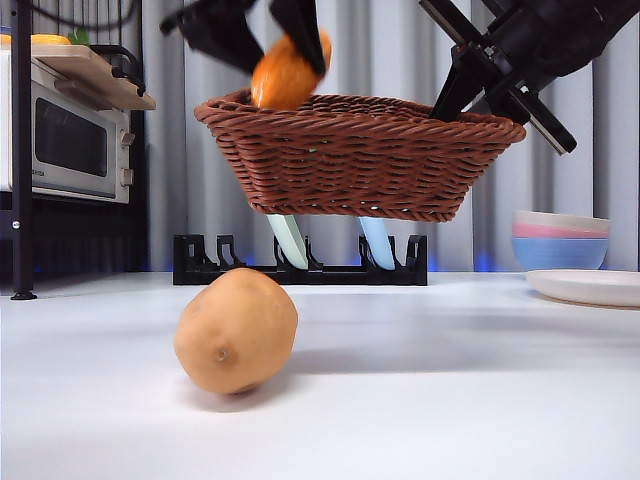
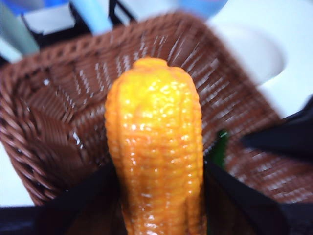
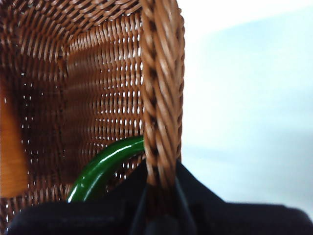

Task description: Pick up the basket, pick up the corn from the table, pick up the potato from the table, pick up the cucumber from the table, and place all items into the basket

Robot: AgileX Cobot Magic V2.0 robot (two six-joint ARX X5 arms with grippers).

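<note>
Overhead, the basket (image 1: 360, 160) is held up off the table (image 1: 450, 390), tilted a bit, with clear air under it. It is gripped by the right gripper (image 3: 159, 196): its jaws are clamped narrow on the braided rim, one jaw inside the basket wall and one outside. In the front view that gripper (image 1: 470, 95) is seen at the basket's right-hand rim, w/ the arm coming down from the upper right corner.

The corn (image 2: 155, 147) is pinched between the jaws of the left gripper (image 2: 159, 196), which are spread only as wide as the cob. The corn is held over the basket's open inside, tip pointing toward the woven floor. In the front view it (image 1: 285, 72) is seen just above the basket's left rim, partly hidden by that gripper (image 1: 265, 40).

The cucumber (image 3: 105, 166) lies inside the basket already, against the wall next to the right gripper's jaws. A sliver of it (image 2: 218, 149) also shows beside the corn in the left wrist view.

The potato (image 1: 236, 330) rests on the table, below and in front of the basket, well apart from it, dimple end facing the camera.

Behind the basket, a black rack (image 1: 300, 268), a microwave (image 1: 65, 140) to its left, stacked bowls (image 1: 560, 240) and a plate (image 1: 590, 286) to its right.
</note>
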